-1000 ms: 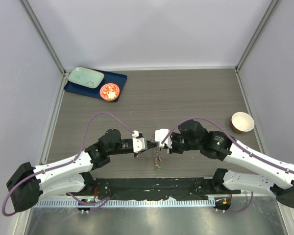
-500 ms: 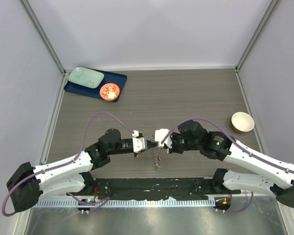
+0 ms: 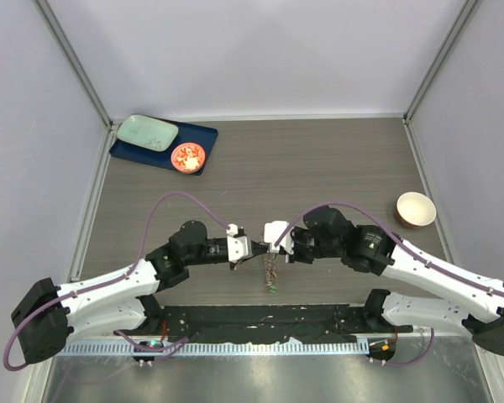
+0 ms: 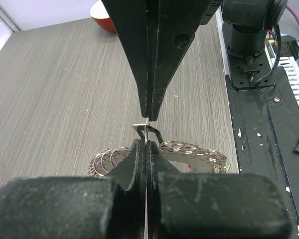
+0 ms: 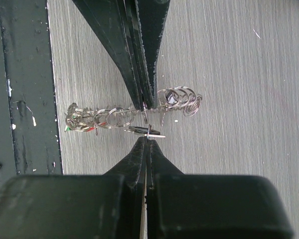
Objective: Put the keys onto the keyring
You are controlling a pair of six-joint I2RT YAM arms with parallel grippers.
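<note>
The keyring [image 3: 270,273] is a chain of grey split rings hanging on edge between my two grippers, high above the table near its front edge. My left gripper [image 3: 255,250] is shut on its top [image 4: 146,143]. The rings fan out either side of the fingers [image 4: 189,152]. My right gripper [image 3: 265,249] faces it tip to tip and is shut on a small black-headed key [image 5: 139,131] right beside the keyring [image 5: 119,117]. A green tag [image 5: 67,128] and a red tag [image 5: 89,130] sit at the keyring's low end.
An orange-red dish [image 3: 187,156] and a pale green plate [image 3: 147,132] lie on a blue tray [image 3: 200,134] at the back left. A cream bowl [image 3: 415,209] stands at the right. The black base strip [image 3: 260,319] runs along the near edge.
</note>
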